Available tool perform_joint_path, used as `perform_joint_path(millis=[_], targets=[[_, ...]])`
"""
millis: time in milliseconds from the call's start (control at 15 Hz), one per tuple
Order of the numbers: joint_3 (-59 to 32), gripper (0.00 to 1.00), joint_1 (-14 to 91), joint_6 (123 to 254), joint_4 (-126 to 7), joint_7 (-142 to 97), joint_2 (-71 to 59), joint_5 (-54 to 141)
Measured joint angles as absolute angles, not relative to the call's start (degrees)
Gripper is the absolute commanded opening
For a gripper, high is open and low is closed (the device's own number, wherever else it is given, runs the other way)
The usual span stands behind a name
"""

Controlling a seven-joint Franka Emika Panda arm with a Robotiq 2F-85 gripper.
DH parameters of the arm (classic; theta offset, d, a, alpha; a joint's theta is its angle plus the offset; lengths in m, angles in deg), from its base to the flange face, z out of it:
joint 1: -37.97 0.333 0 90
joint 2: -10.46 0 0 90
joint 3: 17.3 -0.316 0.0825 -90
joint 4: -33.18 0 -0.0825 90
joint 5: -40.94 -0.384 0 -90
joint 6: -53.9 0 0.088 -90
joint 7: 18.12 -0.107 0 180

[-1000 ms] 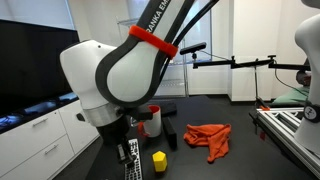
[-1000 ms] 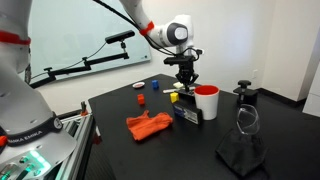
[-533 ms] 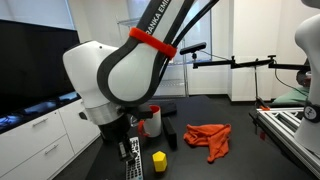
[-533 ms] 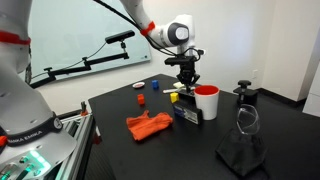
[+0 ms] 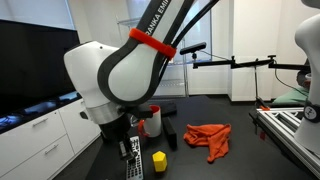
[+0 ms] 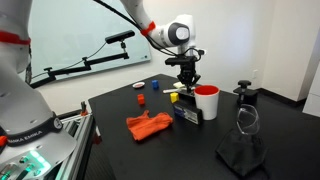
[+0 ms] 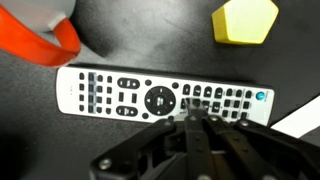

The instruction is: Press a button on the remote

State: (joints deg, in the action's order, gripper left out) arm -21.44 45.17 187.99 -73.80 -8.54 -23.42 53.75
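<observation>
The tool [image 7: 190, 118] has its fingers drawn together into one narrow tip and grips nothing. In the wrist view that tip sits over the remote [image 7: 160, 98], on the block of small keys just right of the round pad; whether it touches a key I cannot tell. The remote lies flat on the black table [image 6: 200, 150], near the red mug [image 7: 40, 40], with the yellow block [image 7: 244, 20] near it on its far side in the wrist view.

To press well, I judge the tip should go straight down onto a single key, slowly and lightly. A slanted push could slide the slim remote on the smooth top or catch two keys. Then it should lift straight up.

A red cloth [image 6: 150, 125] lies well apart on the table, and a camera boom [image 5: 240, 62] crosses the pale wall behind.
</observation>
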Motion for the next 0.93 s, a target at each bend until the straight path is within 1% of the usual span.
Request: perform_joint_path(millis=[933], targets=[[-21.4,0.00,45.2,185.6,-71.7,-8.6,-24.4,53.7]])
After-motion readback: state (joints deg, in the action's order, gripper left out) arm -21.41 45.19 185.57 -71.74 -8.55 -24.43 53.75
